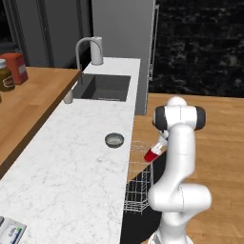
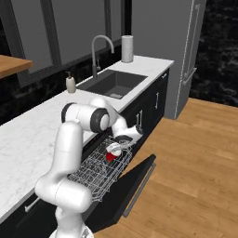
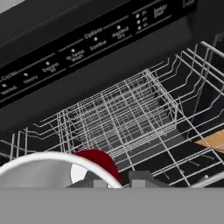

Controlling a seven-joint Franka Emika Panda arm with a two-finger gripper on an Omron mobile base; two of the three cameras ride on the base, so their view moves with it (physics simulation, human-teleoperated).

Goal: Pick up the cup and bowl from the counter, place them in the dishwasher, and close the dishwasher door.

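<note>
The only writing I can spot is on the dishwasher (image 3: 109,52) control strip in the hand view: small white labels over little dots, and I think a couple say "Options" and "Delay Start", but the rest is too blurry to trust. The orange box (image 1: 17,67) and the brown jar (image 1: 5,75) on the wooden shelf (image 1: 28,100) have labels too, just way too small to read. The gripper (image 2: 113,149) is pinching the red cup (image 2: 110,156) by its rim, fingers closed in tight on it, and the cup hangs tilted right over the white wire rack (image 2: 95,174) that's pulled out above the open dishwasher door (image 2: 132,183). The hand view gives the cup's white rim and red side up close with the rack wires behind. The left base view has something the right one doesn't: the little grey bowl (image 1: 114,140) sitting on the marble counter (image 1: 71,157) near its front edge, just beside the rack. The right base view shows a soap bottle (image 2: 70,84) beside the sink (image 2: 111,83) and a paper towel roll beyond it.
</note>
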